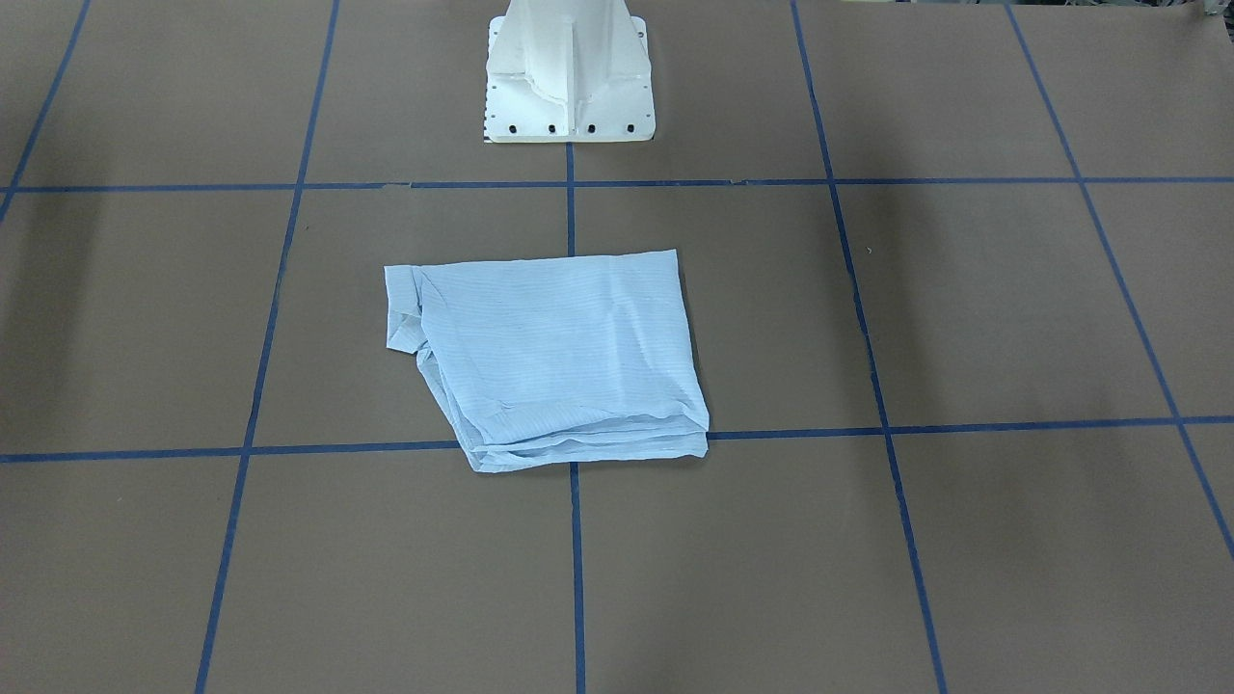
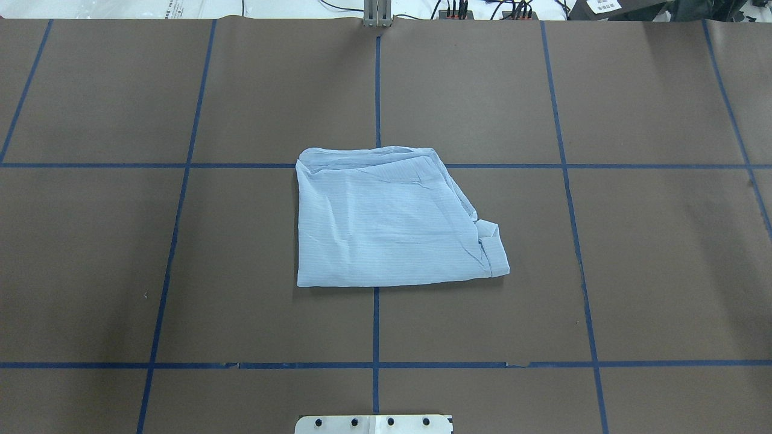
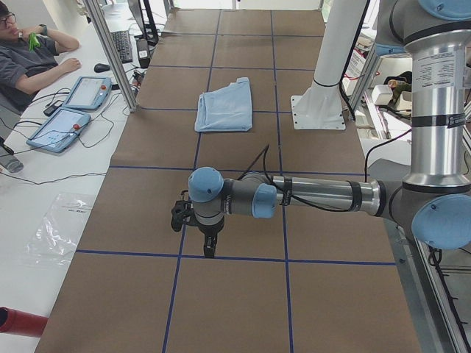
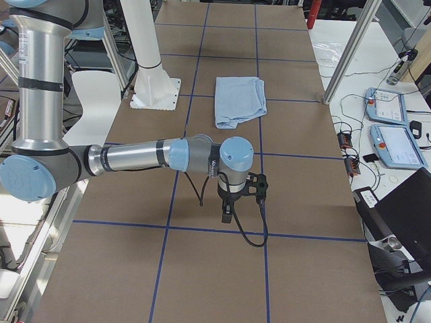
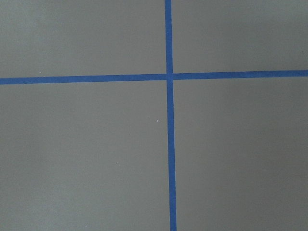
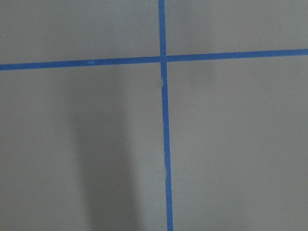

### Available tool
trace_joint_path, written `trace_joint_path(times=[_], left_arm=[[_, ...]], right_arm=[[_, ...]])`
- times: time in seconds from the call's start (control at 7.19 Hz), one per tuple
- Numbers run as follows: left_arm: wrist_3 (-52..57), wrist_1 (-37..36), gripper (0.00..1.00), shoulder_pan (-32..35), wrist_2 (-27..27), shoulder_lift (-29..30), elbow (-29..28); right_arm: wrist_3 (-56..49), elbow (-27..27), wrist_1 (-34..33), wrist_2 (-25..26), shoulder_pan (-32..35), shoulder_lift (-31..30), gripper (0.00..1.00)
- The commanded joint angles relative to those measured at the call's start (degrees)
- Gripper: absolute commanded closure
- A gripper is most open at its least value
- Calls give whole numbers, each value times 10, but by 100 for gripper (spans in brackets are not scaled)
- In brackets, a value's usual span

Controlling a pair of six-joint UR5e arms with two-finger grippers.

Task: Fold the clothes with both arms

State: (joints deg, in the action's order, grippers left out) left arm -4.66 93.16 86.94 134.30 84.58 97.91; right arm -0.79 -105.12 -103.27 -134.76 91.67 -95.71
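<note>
The clothes are one light-blue striped shirt (image 1: 559, 357) (image 2: 386, 223), folded into a rough rectangle and lying flat at the table's middle, with a bunched corner at one side. It also shows far off as the shirt (image 3: 224, 107) (image 4: 239, 99) in both side views. My left gripper (image 3: 209, 248) hangs over bare table well away from it, pointing down; I cannot tell whether it is open or shut. My right gripper (image 4: 227, 215) hangs the same way at the other end; its state I cannot tell either. Both wrist views show only brown table and blue tape lines.
The white pedestal base (image 1: 569, 87) (image 2: 374, 424) stands just behind the shirt. Blue tape lines (image 5: 168, 77) grid the brown table. A seated person (image 3: 22, 59) and two teach pendants (image 3: 66, 118) sit beyond the table's long edge opposite the pedestal, by aluminium posts (image 3: 110, 51).
</note>
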Motion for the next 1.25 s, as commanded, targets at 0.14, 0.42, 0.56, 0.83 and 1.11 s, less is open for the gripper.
trace_joint_path(times=[0.14,0.42,0.56,0.83,1.11], left_arm=[[-1,0,0,0,-1,8,1],[2,0,0,1,1,6,2],[3,0,0,1,2,5,6],[3,2,0,1,2,2,7],[4,3,0,1,2,0,7]], right_arm=[[0,-3,1,-1,0,7,0],[0,-11,1,-2,0,8,0],[-1,-11,1,-2,0,8,0],[-1,-11,0,-2,0,8,0],[-1,-7,-1,-2,0,4,0]])
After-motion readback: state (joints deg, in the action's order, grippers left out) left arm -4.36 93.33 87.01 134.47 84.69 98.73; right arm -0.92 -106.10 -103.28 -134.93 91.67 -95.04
